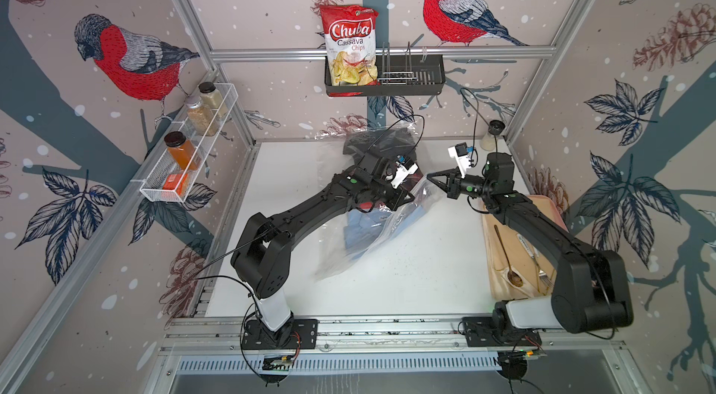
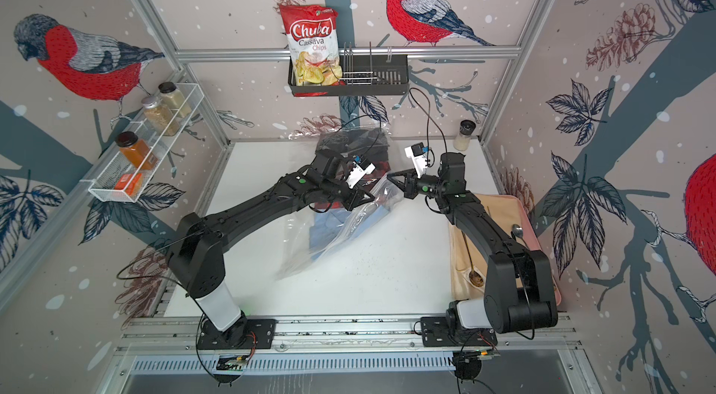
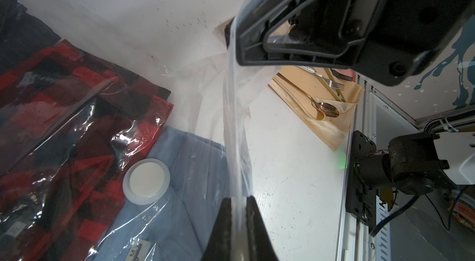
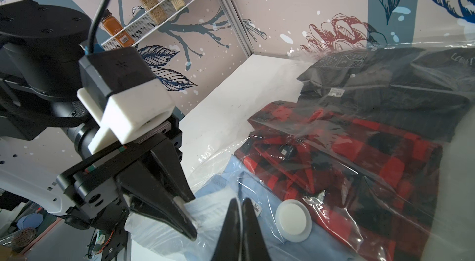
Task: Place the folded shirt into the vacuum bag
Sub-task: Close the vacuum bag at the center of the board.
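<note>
L tool (image 3: 236,199) & R tool (image 4: 240,202) each clamped on bag (image 1: 341,264) film, frame centre in both top views. The blue shirt (image 1: 362,227) lies under film. Risk: slick film slips w/ uneven pull, so the mouth collapses.

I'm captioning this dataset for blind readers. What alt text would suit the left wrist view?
The left gripper and the right gripper both pinch the clear vacuum bag, stretching a strip of plastic between them. Under the plastic lie a red plaid shirt and a blue shirt, by the bag's round white valve. Cutlery on a tan cloth lies beyond.
</note>
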`<state>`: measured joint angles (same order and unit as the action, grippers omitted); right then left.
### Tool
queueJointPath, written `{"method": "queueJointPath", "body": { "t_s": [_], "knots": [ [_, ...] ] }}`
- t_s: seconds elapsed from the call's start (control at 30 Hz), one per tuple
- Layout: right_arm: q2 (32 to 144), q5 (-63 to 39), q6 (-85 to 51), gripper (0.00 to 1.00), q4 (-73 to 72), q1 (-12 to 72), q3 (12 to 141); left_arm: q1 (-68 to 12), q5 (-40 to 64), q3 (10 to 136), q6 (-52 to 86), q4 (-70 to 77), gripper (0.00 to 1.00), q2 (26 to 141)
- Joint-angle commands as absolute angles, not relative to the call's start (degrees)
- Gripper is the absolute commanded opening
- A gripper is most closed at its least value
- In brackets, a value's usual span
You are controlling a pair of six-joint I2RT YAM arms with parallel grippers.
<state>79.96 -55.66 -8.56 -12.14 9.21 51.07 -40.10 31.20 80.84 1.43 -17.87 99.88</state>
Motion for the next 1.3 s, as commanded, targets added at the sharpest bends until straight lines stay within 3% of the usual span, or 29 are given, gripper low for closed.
{"method": "queueJointPath", "body": {
  "t_s": [0.0, 1.27],
  "knots": [
    [79.11, -50.62, -11.62, 0.0, -21.83, 8.1, 50.62, -40.08, 31.2, 80.49, 0.44, -27.06, 0.0, 100.09],
    [80.9, -47.75, -19.02, 0.0, -26.2, 3.08, 52.9, -40.0, 28.57, 73.31, 0.2, -33.57, 0.0, 93.57]
  ]
}}
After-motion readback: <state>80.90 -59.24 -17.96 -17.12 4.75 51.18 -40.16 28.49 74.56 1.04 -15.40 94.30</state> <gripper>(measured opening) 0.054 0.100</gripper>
